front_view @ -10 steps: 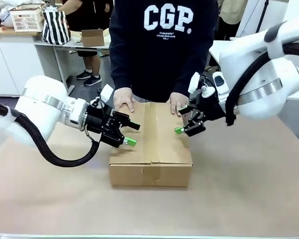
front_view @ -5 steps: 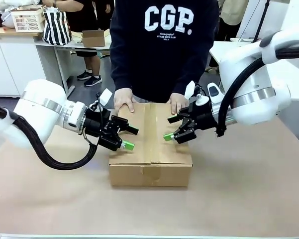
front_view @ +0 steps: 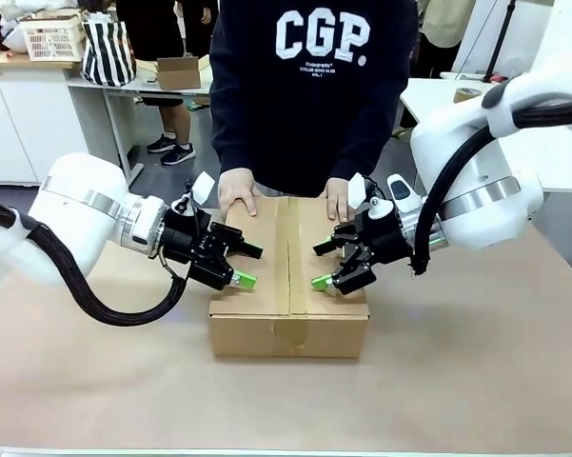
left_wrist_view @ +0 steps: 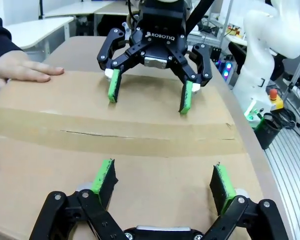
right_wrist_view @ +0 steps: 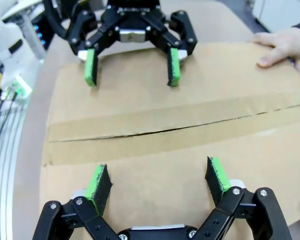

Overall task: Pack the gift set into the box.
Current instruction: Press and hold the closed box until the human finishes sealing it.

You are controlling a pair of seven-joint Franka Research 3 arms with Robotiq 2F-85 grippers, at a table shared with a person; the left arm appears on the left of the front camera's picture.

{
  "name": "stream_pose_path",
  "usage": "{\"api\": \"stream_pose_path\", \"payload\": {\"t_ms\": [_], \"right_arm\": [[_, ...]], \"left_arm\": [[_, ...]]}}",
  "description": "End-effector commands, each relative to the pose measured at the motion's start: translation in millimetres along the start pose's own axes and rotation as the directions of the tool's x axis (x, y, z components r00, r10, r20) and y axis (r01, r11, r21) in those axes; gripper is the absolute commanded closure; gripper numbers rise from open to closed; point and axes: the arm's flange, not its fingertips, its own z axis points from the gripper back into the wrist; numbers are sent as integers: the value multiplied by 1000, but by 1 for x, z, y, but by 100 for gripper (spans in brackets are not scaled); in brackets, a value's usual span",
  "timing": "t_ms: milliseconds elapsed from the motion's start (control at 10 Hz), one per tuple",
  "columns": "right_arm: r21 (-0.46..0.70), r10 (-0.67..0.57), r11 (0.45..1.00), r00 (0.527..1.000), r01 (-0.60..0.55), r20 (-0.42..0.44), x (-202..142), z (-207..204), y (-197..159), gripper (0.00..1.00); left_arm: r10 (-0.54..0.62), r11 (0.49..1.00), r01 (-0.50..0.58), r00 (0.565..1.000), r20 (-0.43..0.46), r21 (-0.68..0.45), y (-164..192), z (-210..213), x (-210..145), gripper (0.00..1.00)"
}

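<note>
Both top flaps of the cardboard box at the middle of the table are found folded shut, the left tool and right tool being held spread apart just over them, so the gift set is judged already inside, with only sealing left.

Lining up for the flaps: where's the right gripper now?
Front view: the right gripper is open over the closed top of the box, right of its centre seam, facing the left gripper across it, near the person's hand.
</note>
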Motion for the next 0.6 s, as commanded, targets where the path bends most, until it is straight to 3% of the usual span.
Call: {"api": "stream_pose_path", "payload": {"t_ms": [0, 100, 500], "right_arm": [[11, 32, 999, 998, -32, -57, -8, -3, 0, 0], [0, 0, 1000, 1000, 0, 0, 0, 0, 0, 0], [0, 0, 1000, 1000, 0, 0, 0, 0, 0, 0]], "left_arm": [[-48, 997, 55, 991, -122, 56, 2, -8, -4, 0], [0, 1000, 0, 1000, 0, 0, 0, 0, 0, 0], [0, 1000, 0, 1000, 0, 0, 0, 0, 0, 0]]}}
